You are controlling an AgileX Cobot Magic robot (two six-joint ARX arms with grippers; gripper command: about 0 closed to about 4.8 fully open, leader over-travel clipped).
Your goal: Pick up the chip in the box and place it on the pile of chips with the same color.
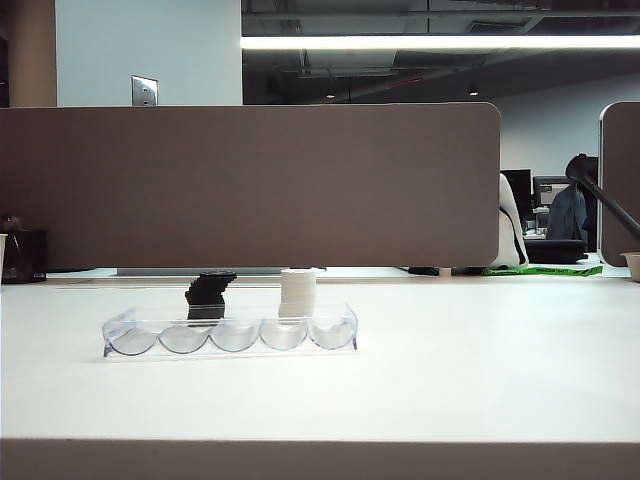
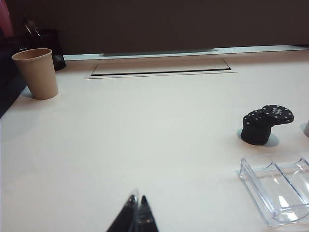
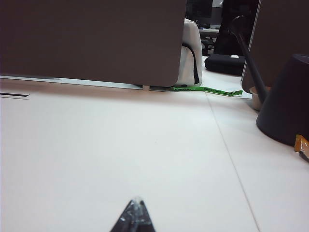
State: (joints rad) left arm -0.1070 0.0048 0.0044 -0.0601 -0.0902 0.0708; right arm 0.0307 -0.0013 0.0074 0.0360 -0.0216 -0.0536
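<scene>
Standing on the white table (image 1: 450,370), the clear box (image 1: 230,332) is seen with the pile of black chips (image 1: 209,296) and a white stack (image 1: 298,292) just behind it; no chip can be made out inside the box. The left gripper (image 2: 136,212) is held low over bare table, tips closed together and empty, well short of the pile, whose top chip (image 2: 277,114) overhangs. The right gripper (image 3: 136,212) is likewise closed and empty.

Office: desk partition (image 1: 250,185), monitors (image 1: 550,188)
</scene>
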